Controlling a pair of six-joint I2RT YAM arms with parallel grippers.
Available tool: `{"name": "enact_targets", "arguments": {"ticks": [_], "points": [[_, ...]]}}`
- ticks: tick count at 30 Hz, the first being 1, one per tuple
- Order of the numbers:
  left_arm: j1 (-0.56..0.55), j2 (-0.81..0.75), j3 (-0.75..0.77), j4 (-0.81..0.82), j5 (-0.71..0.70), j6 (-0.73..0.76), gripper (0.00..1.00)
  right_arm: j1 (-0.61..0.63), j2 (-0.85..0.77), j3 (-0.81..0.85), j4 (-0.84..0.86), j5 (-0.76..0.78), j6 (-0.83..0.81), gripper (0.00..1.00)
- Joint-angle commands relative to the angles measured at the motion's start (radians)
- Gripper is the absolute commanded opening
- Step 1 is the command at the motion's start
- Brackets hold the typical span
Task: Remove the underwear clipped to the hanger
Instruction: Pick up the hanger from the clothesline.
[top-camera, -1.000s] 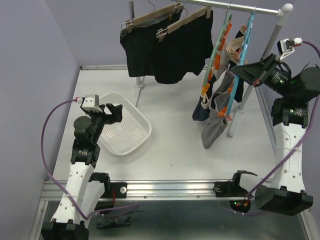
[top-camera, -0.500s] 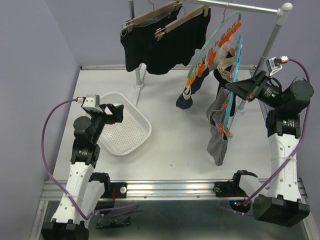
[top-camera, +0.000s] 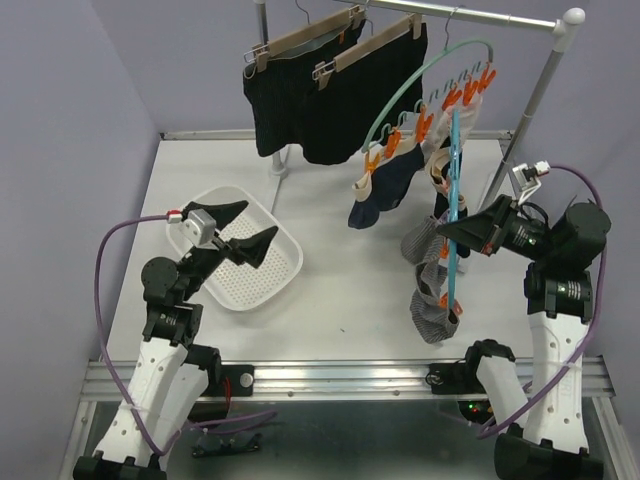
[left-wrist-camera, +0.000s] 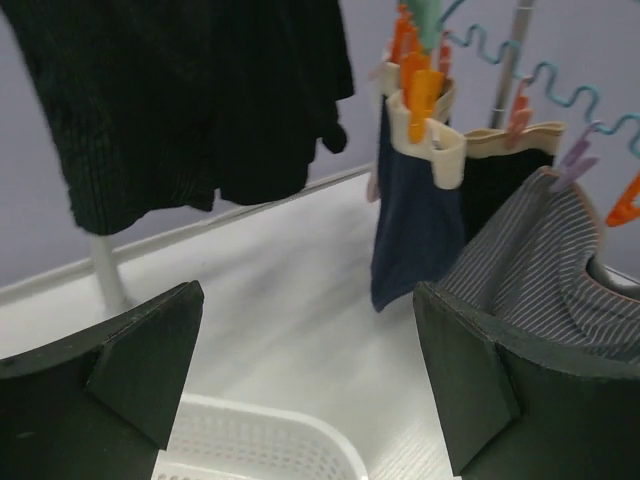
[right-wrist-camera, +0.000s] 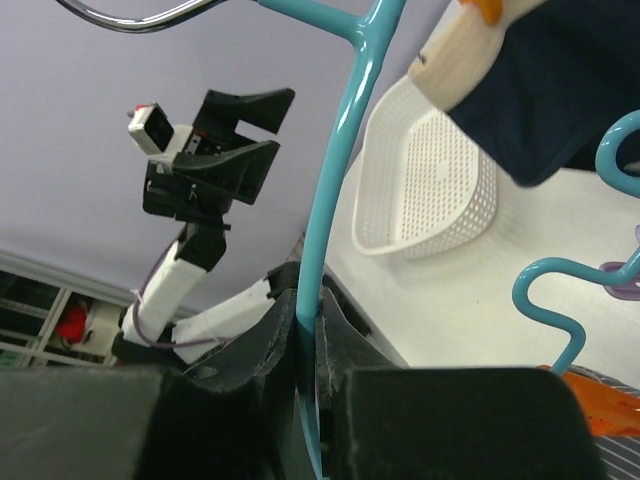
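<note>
A blue clip hanger (top-camera: 452, 200) with orange pegs hangs tilted from the rail. My right gripper (top-camera: 450, 228) is shut on its frame; in the right wrist view the teal bar (right-wrist-camera: 340, 170) runs down between the closed pads of that gripper (right-wrist-camera: 308, 300). Clipped underwear dangles from it: a navy piece (top-camera: 385, 185) and a grey-striped piece (top-camera: 430, 290). Two black shorts (top-camera: 330, 90) hang on wooden hangers at the back. My left gripper (top-camera: 240, 230) is open above the basket, empty, facing the navy piece (left-wrist-camera: 415, 230) and the striped piece (left-wrist-camera: 545, 270) past its gripper (left-wrist-camera: 305, 310).
A white perforated basket (top-camera: 285, 275) sits on the table at the left, under my left gripper. The metal rail (top-camera: 470, 15) and its slanted post (top-camera: 530, 100) stand at the back right. A second rack post (top-camera: 278, 165) stands behind the basket.
My right arm has pulled the blue hanger nearer and lower, swinging the clipped pieces toward the table's middle. My left gripper has risen and moved right over the basket, toward the hanger.
</note>
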Motion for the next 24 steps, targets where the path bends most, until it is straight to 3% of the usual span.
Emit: {"name": "enact_targets", "arguments": {"ticks": [1,7,12,16,24], "points": [[-0.074,-0.015,0.010,0.167,0.156,0.119,0.98,-0.004,-0.036,-0.062,-0.003,-0.113,-0.074,0.01],[-0.169,-0.003,0.090,0.175,0.261,0.345,0.98,-0.004,-0.076,-0.103,-0.020,-0.155,-0.077,0.01],[-0.260,0.101,0.157,0.175,0.342,0.579,0.96,-0.004,-0.104,-0.159,-0.022,-0.216,-0.037,0.00],[-0.396,0.203,0.222,0.162,0.248,0.711,0.95,-0.004,-0.136,-0.179,-0.023,-0.251,-0.003,0.01],[-0.694,0.485,0.470,-0.037,0.004,1.070,0.93,-0.004,-0.205,-0.264,-0.026,-0.300,0.078,0.01]]}}
